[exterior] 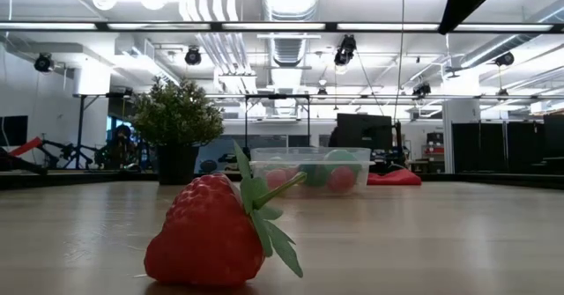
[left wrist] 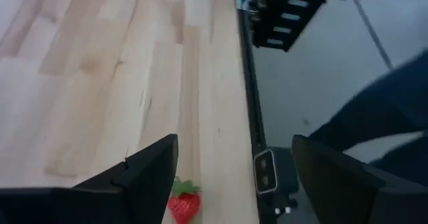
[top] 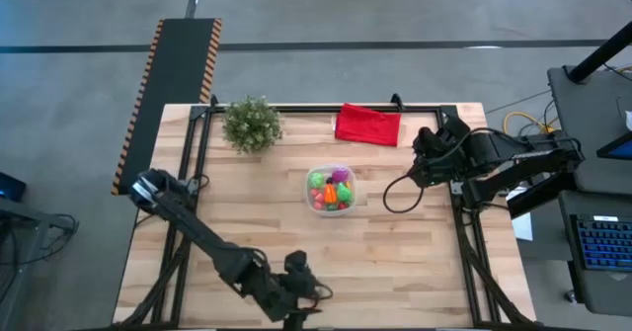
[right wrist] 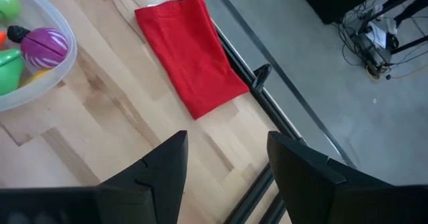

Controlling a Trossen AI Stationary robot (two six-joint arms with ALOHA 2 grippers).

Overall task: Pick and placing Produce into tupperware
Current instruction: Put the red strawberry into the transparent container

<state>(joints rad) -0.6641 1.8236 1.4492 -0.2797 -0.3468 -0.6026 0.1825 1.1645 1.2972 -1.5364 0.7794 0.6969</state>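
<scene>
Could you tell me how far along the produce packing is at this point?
Mostly done: several colourful pieces already sit in the tupperware. Nothing is in hand; the left gripper hangs open above the strawberry near the table's front edge, the one piece seen outside. The right gripper waits open near the red cloth.

Table (top: 395, 262): pale wood planks, visible grain, matt with a faint sheen; dark metal frame rails (top: 464, 242) along its edges. Strawberry (exterior: 211, 233): glossy red plastic, bumpy skin, smooth green plastic leaves. Tupperware (top: 330, 190): clear plastic, translucent whitish rim; the pieces inside look like smooth, shiny plastic. Cloth (right wrist: 194, 53): red fabric, matt, soft folds. Plant (exterior: 176, 119): fine bushy foliage in a dark matt pot. Left gripper (left wrist: 231, 177) fingers (left wrist: 144, 177): dark, matt, hard-looking. Floor: smooth grey, dull.
</scene>
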